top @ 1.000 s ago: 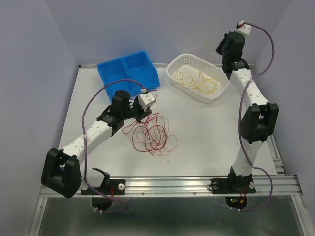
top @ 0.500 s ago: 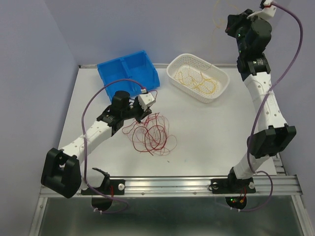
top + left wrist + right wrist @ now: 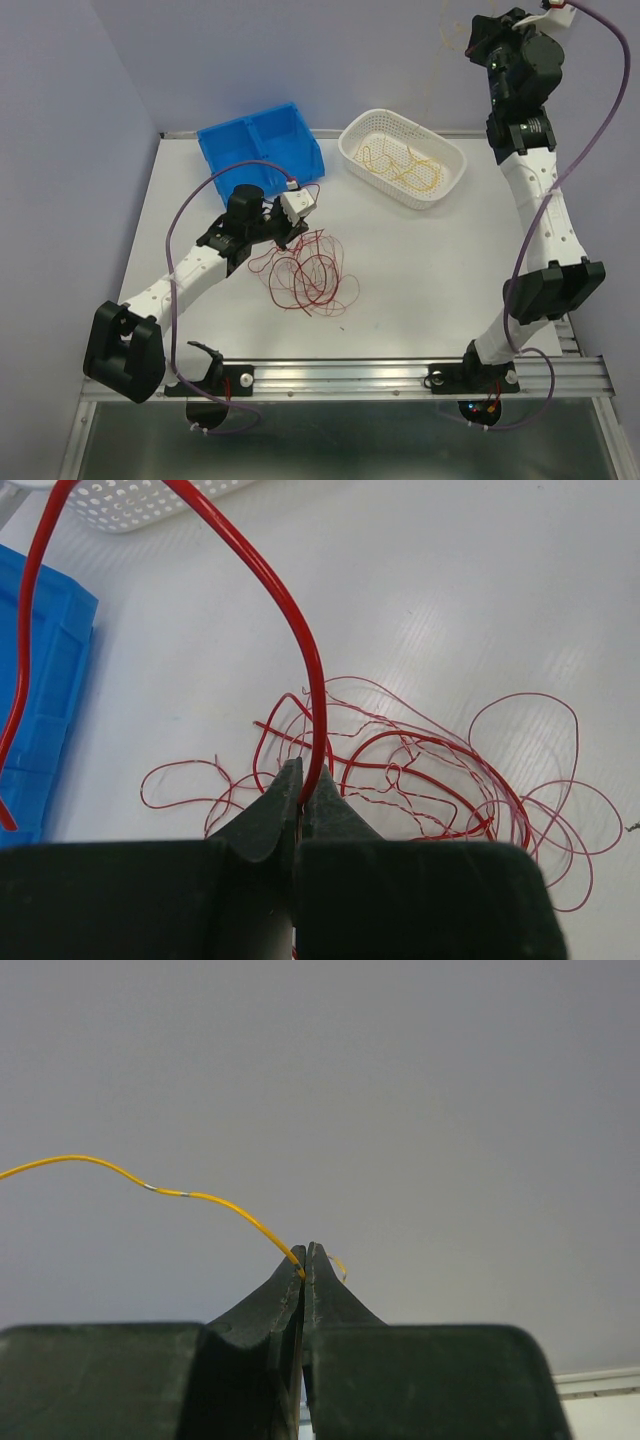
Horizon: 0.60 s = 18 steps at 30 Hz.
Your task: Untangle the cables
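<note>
My left gripper (image 3: pixel 303 780) is clamped on one dark red cable (image 3: pixel 297 630), which arches up smooth and glossy from between the black wedge-shaped fingertips. Just beyond them the other red cables (image 3: pixel 430 770) lie in a loose heap of curly loops on the table (image 3: pixel 450 600), a matt white sheet with a faint ribbed grain.

My right gripper (image 3: pixel 306 1256) is high above the table, pinched tight on a hair-thin yellow cable (image 3: pixel 205 1198) with a short silvery break in it. The strand curves away to the left against the plain lilac-grey wall (image 3: pixel 420 1080).

More yellow cables (image 3: pixel 402 165) lie coiled inside the white basket (image 3: pixel 347 150), an oval of perforated plastic at the far side of the table. Left of it sits a blue bin (image 3: pixel 235 150) of hard plastic with two compartments. Lilac walls close in the table on three sides, and a metal rail (image 3: pixel 340 372) runs along the near edge.
</note>
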Each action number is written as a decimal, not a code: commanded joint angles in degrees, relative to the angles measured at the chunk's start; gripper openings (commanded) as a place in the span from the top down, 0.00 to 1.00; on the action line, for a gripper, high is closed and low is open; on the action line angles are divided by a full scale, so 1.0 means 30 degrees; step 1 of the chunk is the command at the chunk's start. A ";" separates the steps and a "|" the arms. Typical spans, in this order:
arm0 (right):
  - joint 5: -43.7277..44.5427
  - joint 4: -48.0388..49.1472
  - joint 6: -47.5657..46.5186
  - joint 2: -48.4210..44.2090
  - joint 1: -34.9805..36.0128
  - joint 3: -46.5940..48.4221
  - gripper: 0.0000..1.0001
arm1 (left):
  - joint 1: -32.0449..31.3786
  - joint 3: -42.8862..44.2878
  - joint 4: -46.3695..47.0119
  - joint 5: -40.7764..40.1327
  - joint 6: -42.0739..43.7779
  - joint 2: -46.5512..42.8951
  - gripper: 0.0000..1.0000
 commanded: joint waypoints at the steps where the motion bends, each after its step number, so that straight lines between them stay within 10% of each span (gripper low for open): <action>1: 0.1017 0.0579 -0.0822 0.0596 0.0008 -0.0277 0.99 | -0.0013 -0.0184 0.0590 0.0301 -0.0062 -0.0463 1.00; 18: 0.1164 0.1692 -0.0824 0.4432 0.0037 -0.5254 0.99 | -0.0013 -0.0212 0.0532 0.0476 0.0025 -0.0668 1.00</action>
